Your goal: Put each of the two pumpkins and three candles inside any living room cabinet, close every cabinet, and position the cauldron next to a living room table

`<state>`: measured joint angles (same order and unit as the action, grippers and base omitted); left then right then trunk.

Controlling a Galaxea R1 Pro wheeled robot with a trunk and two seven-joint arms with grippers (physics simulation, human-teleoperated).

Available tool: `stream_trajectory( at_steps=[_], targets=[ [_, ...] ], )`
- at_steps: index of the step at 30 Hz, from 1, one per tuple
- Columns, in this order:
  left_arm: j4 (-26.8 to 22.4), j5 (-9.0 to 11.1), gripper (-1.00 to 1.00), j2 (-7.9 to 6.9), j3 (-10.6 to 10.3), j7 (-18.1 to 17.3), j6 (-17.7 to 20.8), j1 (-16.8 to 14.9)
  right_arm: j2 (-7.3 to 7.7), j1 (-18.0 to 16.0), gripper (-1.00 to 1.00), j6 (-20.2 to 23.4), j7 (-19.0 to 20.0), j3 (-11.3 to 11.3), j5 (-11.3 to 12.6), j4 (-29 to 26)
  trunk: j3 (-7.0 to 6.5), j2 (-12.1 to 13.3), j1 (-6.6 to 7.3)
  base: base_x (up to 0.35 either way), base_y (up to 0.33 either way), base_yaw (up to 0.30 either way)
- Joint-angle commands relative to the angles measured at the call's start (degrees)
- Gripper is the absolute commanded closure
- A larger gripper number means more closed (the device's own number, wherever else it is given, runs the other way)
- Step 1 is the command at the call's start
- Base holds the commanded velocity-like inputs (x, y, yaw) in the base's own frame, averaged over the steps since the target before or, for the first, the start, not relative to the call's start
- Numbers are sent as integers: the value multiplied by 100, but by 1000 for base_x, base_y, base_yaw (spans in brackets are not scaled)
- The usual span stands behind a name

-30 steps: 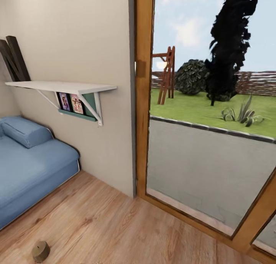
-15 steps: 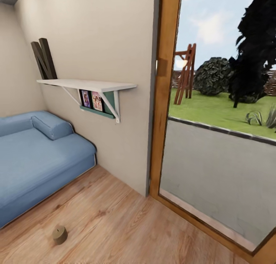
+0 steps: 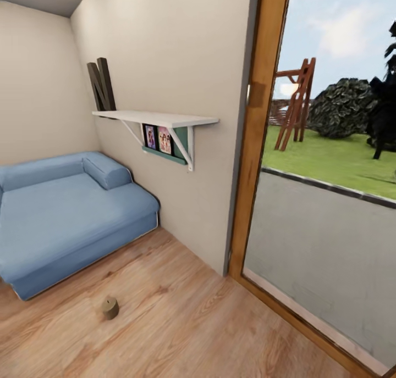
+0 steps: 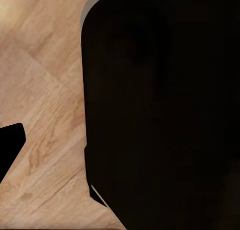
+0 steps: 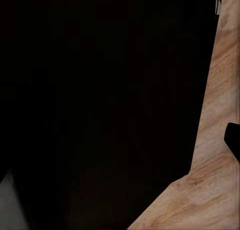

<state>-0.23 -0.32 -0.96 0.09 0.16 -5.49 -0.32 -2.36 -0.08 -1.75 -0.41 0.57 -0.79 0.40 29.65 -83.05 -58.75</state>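
One candle (image 3: 110, 307) stands upright on the wood floor (image 3: 181, 323), near the front edge of the blue sofa (image 3: 66, 213) and well apart from the wooden door frame (image 3: 253, 147). A white wall shelf (image 3: 157, 118) hangs above the sofa's end. Judged from this, the candle is not yet collected; pumpkins, cabinet and cauldron are not located here, so most of the task appears to remain. The wrist views give dark robot parts over floor; the state of either gripper cannot be told.

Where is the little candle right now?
In the head view, the candle stands upright on the wood floor, at lower left, just in front of the blue sofa.
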Motion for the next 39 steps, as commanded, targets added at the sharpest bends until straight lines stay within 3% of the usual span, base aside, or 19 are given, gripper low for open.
stream_trajectory(
  at_steps=[1,21,28,39],
  targets=[
    [5,-3,-100,0,0,2,-27,-3,-4,-1,-100,-18,-7,4,-8,4,7,-3,2,-86,-70,283],
    [5,30,-100,-8,22,10,-40,-3,-32,-1,-100,-18,-6,13,-26,-41,63,-3,2,-11,-9,283],
    [7,28,-100,-15,32,10,-37,-3,-6,-1,-100,-24,-5,184,-20,-44,84,-3,2,0,0,283],
    [11,15,-100,-9,24,46,-75,1,14,-1,-100,-27,-5,224,-12,-22,116,-3,2,0,0,283]
  ],
)
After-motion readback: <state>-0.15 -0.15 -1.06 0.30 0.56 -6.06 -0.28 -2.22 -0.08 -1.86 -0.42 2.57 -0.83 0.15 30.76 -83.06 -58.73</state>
